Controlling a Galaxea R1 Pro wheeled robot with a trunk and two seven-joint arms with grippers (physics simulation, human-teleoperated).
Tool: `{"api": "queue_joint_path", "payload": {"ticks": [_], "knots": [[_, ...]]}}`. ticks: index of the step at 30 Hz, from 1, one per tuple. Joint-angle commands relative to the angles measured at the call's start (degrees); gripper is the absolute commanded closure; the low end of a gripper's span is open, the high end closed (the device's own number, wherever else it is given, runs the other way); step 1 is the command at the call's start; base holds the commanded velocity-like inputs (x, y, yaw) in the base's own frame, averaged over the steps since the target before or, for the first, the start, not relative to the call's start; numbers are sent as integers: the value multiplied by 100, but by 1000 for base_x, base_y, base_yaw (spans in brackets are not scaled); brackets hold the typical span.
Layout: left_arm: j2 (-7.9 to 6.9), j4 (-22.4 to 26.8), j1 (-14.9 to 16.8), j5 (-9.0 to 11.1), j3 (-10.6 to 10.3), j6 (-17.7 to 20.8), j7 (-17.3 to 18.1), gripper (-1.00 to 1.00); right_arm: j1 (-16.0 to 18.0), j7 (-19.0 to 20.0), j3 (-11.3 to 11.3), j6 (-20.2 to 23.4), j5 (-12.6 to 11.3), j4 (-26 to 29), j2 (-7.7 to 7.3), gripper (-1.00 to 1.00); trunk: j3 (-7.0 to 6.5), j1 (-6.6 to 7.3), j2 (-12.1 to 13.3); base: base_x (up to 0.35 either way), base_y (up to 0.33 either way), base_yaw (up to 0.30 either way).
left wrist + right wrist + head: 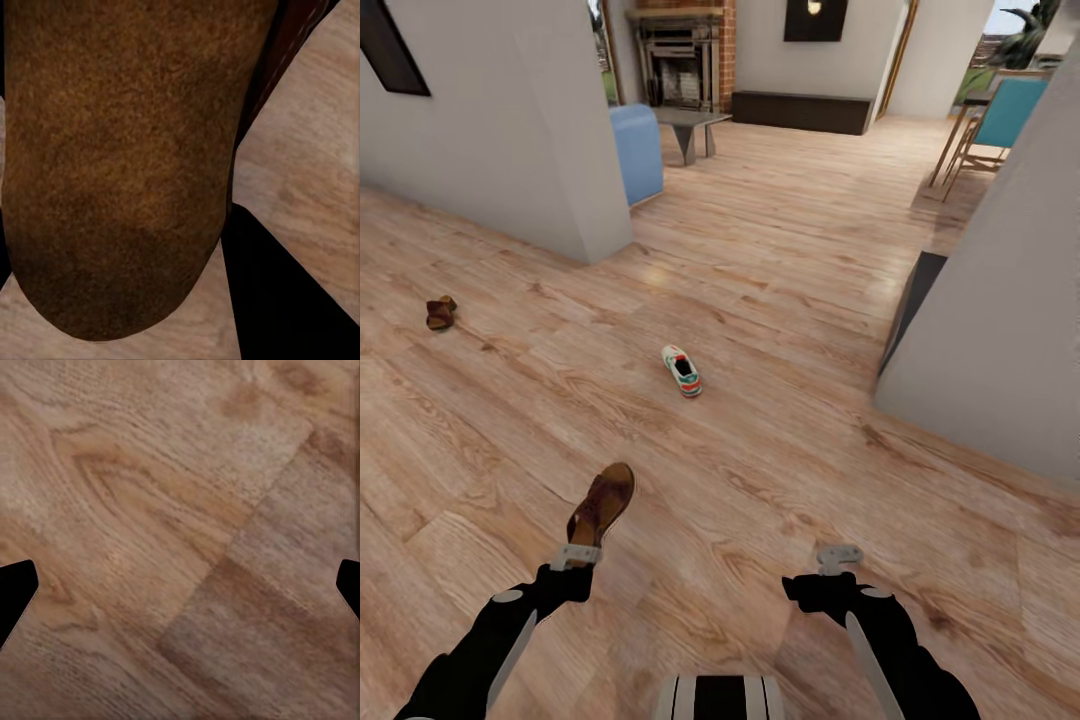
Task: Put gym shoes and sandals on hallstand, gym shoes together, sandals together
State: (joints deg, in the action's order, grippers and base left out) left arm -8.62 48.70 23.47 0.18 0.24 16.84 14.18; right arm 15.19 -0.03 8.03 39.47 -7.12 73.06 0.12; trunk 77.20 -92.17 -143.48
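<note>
In the head view the left tool sits at the lower left of the frame, clamped on the heel end of a brown sandal whose toe points up the frame and a little right. The tan insole faces the camera. The left wrist view shows that same sandal at very close range, its rough brown surface covering most of the picture (floor planks show past its rounded end and at the right edge).

The right tool is at the lower middle-right of the head view, holding nothing. In the right wrist view its two dark fingertips stand far apart at opposite edges of the picture, with bare wood grain between them, so it is spread wide.

On the corridor floor, a single gym shoe lies near the centre of the head view, white with green striping and a red-orange patch, well apart from both tools. The second sandal lies at the left edge of the frame, near the foot of a grey wall, well apart from the gym shoe.

In the upper part of the frame there is a blue armchair, a brick fireplace and a turquoise chair at the upper right. A second grey wall fills the right side.
</note>
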Motion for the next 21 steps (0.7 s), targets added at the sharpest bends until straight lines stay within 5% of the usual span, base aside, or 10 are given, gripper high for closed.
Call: {"api": "queue_joint_path", "payload": {"ticks": [1, 8, 21], "knots": [[0, 8, 0, -11, 91, 37, 38, 100, 2, 0, -3, 26, -27, 6, 1, -100, -28, 3, 0, 0, 0, 0], [1, 8, 0, -17, 383, 39, 35, 100, 2, 8, -3, 26, -26, 6, 2, -100, -249, 21, 10, 0, 0, 0], [1, 8, 0, -18, 423, 39, 41, 100, 2, 11, -3, 26, -26, 6, 2, -100, -651, 94, 104, 0, 0, 0]]}}
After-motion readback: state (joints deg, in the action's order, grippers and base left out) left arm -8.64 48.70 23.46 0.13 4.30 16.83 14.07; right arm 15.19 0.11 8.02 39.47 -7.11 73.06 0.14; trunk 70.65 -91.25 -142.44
